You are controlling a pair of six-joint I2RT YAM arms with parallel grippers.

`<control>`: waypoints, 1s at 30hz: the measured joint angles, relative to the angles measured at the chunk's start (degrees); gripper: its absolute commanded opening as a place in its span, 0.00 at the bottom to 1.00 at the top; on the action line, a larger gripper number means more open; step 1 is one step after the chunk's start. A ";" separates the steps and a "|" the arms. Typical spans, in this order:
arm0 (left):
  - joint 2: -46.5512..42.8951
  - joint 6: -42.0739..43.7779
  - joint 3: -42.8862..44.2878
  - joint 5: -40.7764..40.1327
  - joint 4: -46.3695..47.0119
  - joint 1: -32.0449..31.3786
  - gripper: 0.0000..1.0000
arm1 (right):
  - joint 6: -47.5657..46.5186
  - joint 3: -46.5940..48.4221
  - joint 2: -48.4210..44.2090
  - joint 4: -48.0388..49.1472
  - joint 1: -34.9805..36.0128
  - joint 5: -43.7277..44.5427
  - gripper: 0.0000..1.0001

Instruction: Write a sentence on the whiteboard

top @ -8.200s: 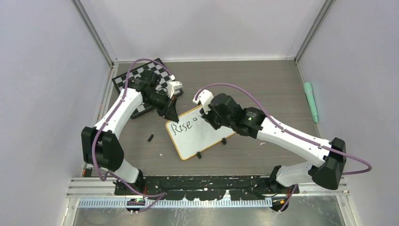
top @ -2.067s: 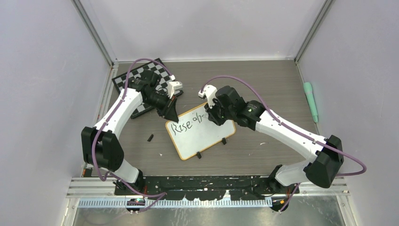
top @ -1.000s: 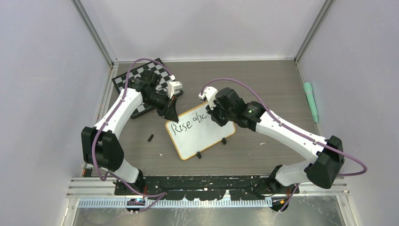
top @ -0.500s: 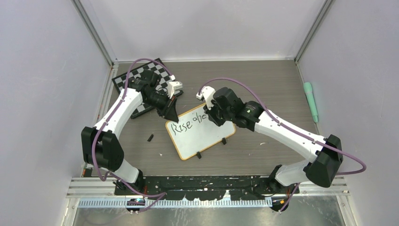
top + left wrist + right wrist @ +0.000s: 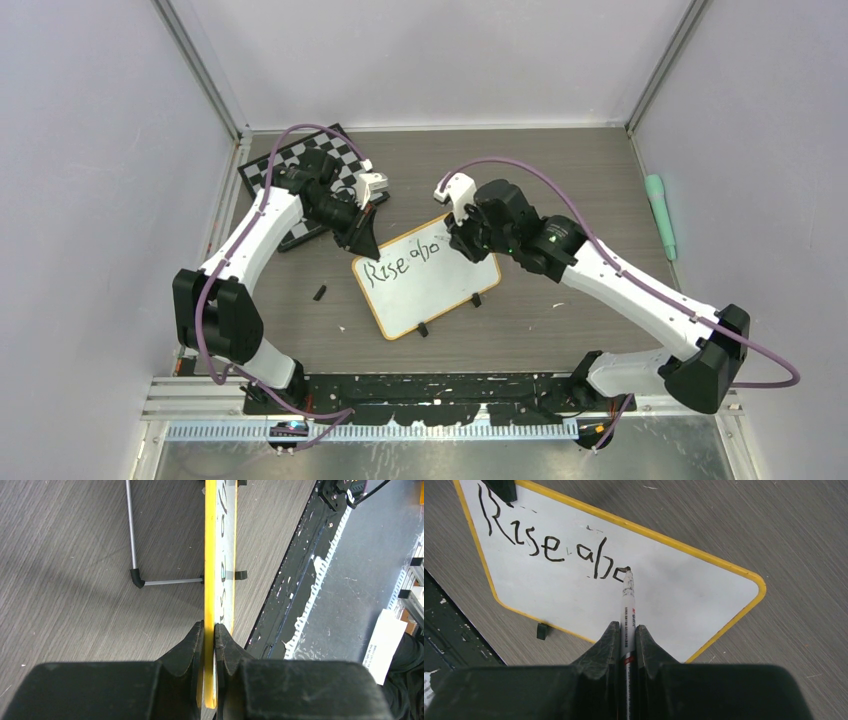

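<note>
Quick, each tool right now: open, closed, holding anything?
Left tool: closed on the edge of the small yellow-rimmed white whiteboard.
Right tool: closed on a slim white marker pen.

1. The right gripper (image 5: pixel 626 635) has its two dark fingers closed on a white marker (image 5: pixel 628 605).
2. The marker's black tip touches the whiteboard (image 5: pixel 684 605) at the end of the last letter.
3. The sentence (image 5: pixel 549 545) reads "Rise abo" in black.
4. The yellow-rimmed whiteboard stands propped at a tilt on the grey wood-grain counter (image 5: pixel 774 530).
5. A small black foot clip (image 5: pixel 542 630) sits at its lower left rim.
</note>
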 measured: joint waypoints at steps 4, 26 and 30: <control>0.11 0.02 0.00 0.11 -0.02 0.02 0.01 | -0.17 -1.01 0.39 0.33 0.00 1.57 0.00; 0.20 0.09 0.04 0.04 -0.04 0.07 0.01 | -1.46 -1.99 3.54 2.10 -0.37 4.39 0.00; 0.20 0.17 0.04 -0.22 0.02 0.09 0.01 | -1.46 -2.82 3.54 2.32 -0.42 4.37 0.00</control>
